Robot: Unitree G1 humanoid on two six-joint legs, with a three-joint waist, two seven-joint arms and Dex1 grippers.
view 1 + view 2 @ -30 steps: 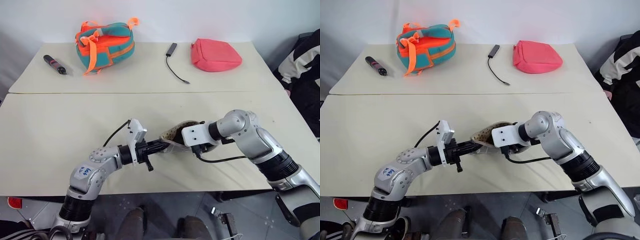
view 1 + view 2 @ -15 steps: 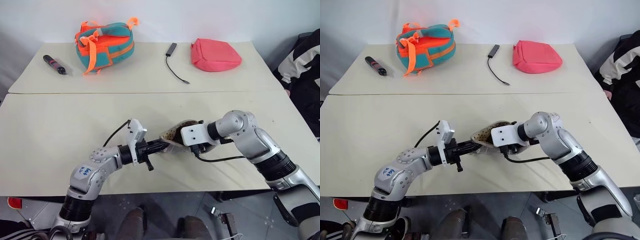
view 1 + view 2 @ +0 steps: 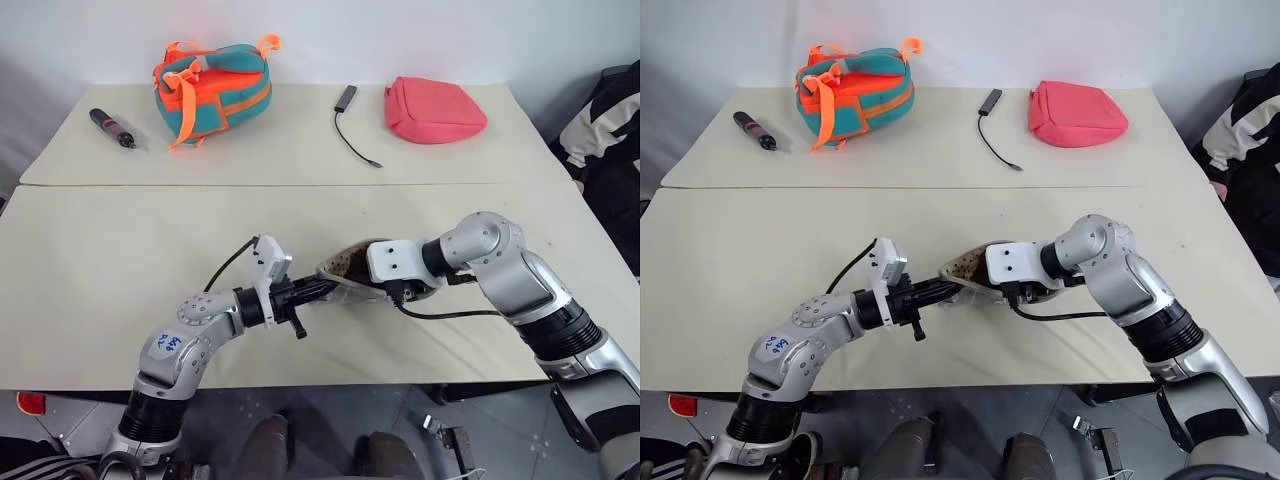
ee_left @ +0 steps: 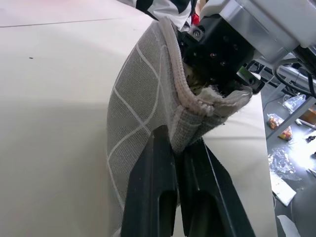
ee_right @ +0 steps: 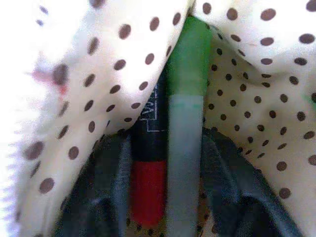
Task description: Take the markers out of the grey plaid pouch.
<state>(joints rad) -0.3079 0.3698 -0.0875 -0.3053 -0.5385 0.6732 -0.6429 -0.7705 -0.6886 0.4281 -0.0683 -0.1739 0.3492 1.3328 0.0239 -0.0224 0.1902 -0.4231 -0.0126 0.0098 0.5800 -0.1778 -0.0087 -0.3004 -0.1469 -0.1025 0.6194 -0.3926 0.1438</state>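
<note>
Your right pincer (image 5: 165,182) is down inside the mouth of the grey plaid pouch (image 4: 140,103). In its wrist view the two black fingers (image 5: 111,182) stand apart, one on each side of the markers (image 5: 168,148). The red one (image 5: 147,190) and the green one (image 5: 186,84) lie side by side between the fingers, pointing deeper into the pouch. You cannot tell whether either finger is pressing on a marker. Beige lining with brown dots folds round them on both sides.

Your left pincer (image 4: 175,148) is closed, fingers together, clamped on the edge of the pouch at its opening. In the left wrist view the grey fabric with white grid lines curves up from between those fingers, and the zipper edge runs on to the black body of the right pincer at the pouch's mouth.

From the head camera, the pouch (image 3: 350,272) sits between the two arms near the front of the desk (image 3: 100,250), its opening turned up so the dotted lining shows. The left arm reaches in level from the left; the right wrist bends down into the pouch from the right.

Well apart, along the far edge of the desk, you have a black pen (image 3: 110,128) at the left, a teal-and-orange bag (image 3: 210,88), a black cable with a small adapter (image 3: 352,125), and a pink pouch (image 3: 433,109).
</note>
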